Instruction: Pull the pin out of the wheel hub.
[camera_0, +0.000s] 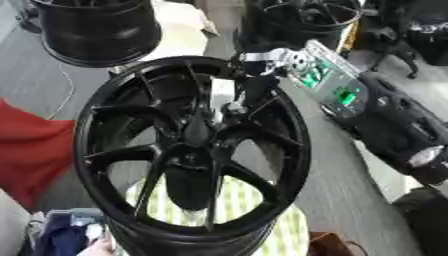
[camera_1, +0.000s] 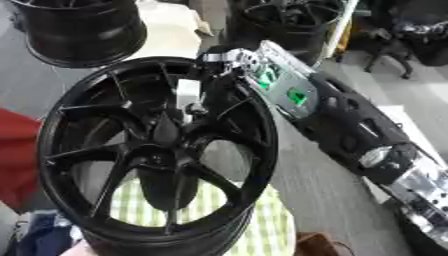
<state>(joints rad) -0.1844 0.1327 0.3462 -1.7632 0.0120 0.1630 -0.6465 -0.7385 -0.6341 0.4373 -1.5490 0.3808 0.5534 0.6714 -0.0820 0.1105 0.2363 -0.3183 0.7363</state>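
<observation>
Pin (camera_1: 187, 93) sits by one wheel hub (camera_1: 166, 131), right hand (camera_1: 229, 80) reaching in.

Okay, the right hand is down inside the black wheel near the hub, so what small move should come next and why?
Probably a short, straight pull back along the pin's axis. The right hand reaches over the rim of the black wheel and sits just above the hub, at a small white piece; whether its fingers have closed there is unclear.

head stereo pair | looking down, near | both share wheel hub (camera_0: 192, 150), seemingly
</observation>
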